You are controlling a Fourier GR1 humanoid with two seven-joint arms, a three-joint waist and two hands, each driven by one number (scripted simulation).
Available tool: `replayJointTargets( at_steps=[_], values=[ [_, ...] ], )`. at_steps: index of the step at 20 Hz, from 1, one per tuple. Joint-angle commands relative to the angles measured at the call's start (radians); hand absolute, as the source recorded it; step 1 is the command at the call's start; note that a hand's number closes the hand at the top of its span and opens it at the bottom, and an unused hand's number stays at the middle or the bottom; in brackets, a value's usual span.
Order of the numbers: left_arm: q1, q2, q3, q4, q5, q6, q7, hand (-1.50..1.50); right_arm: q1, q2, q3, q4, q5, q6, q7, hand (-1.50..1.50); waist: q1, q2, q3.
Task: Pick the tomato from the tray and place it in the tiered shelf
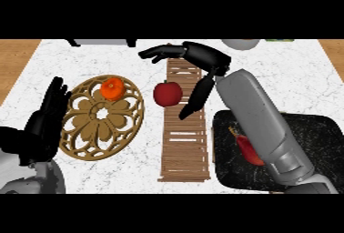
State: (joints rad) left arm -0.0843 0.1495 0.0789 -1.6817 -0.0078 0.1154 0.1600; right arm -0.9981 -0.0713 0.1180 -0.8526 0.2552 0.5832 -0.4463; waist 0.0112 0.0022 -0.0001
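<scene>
White counter (295, 77): tomato (167, 93) upright on tiered shelf (184, 150), stem up.

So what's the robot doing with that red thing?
The robot's right hand is open above the long wooden slatted shelf, and the round red tomato sits at the shelf's left edge beside its thumb, not gripped. The black tray at the right holds a red chili pepper. An orange fruit lies on the round wooden cut-out trivet. The left hand rests open at the left.
</scene>
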Motion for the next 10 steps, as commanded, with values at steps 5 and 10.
replayJointTargets(
  at_steps=[5,10],
  values=[
    [0.021,0.0,0.008,0.003,0.002,-0.012,-0.015,0.0,-0.118,-0.053,-0.202,0.088,-0.178,0.093,0.114,-1.5,0.001,-0.001,0.0],
    [0.051,-0.018,-0.038,-0.079,-0.032,0.005,0.019,0.0,-0.201,-0.179,-0.288,0.251,-0.182,0.076,0.141,-1.5,0.02,0.005,0.0]
  ],
)
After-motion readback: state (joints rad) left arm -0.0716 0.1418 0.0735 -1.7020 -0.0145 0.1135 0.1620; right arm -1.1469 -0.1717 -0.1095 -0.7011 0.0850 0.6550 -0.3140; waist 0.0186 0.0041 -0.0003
